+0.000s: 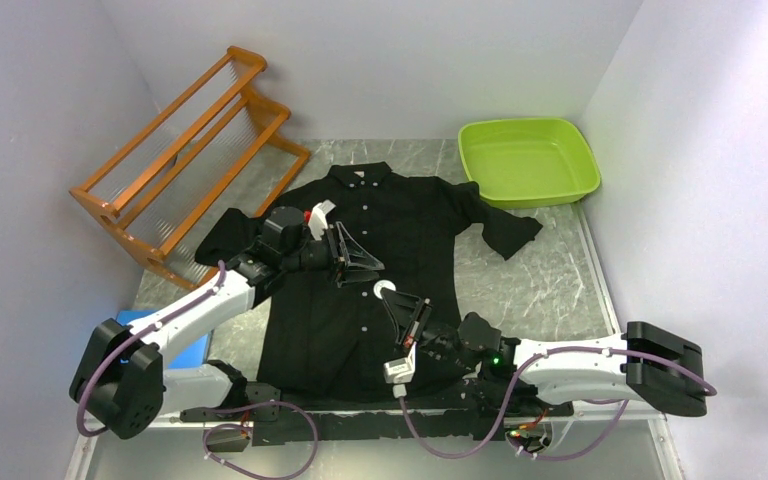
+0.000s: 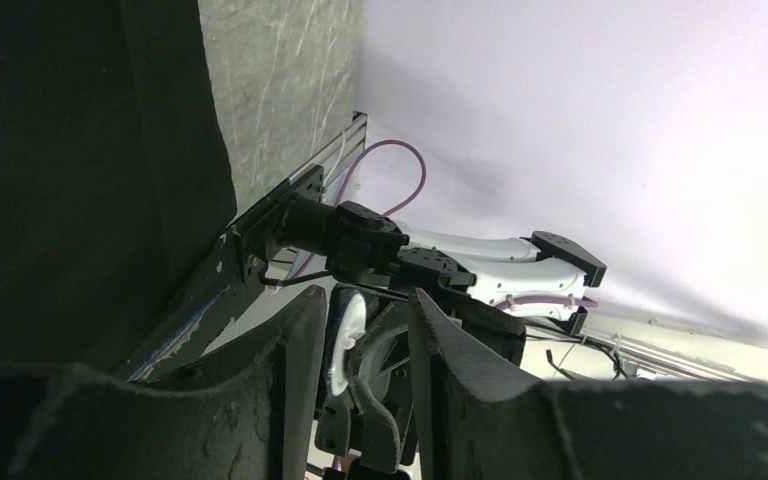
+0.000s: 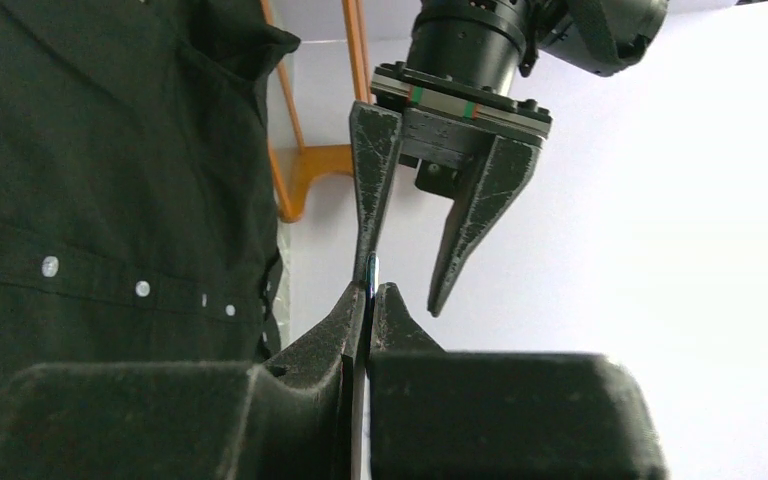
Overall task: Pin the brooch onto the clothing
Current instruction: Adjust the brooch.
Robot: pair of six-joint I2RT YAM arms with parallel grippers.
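Black shirt (image 1: 415, 215) is lying flat on the table (image 1: 550, 290), collar at the far end, buttons running down the middle. The brooch (image 1: 385, 289), a small white disc, hangs over the shirt front just beside the button line. The right claw (image 1: 393, 300) has it, fingers pressed together on it, reaching in from the near right. On the right wrist camera the disc shows edge-on, just a thin sliver poking past the fingertips.

The left claw (image 3: 401, 286) comes in from the left, spread open and pointing straight at the brooch. Here's the bit that matters imo: the disc isn't centred in that gap. Its rim lines up with one left finger (image 3: 372, 180), and I can't tell if they touch. The other finger stands off to the side. The disc's flat faces run parallel with the insides of the left fingers.

My guess is the left claw has to sidestep a little before it can close on the disc or its pin. Can't see the pin at all. Brooch isn't on the fabric yet.
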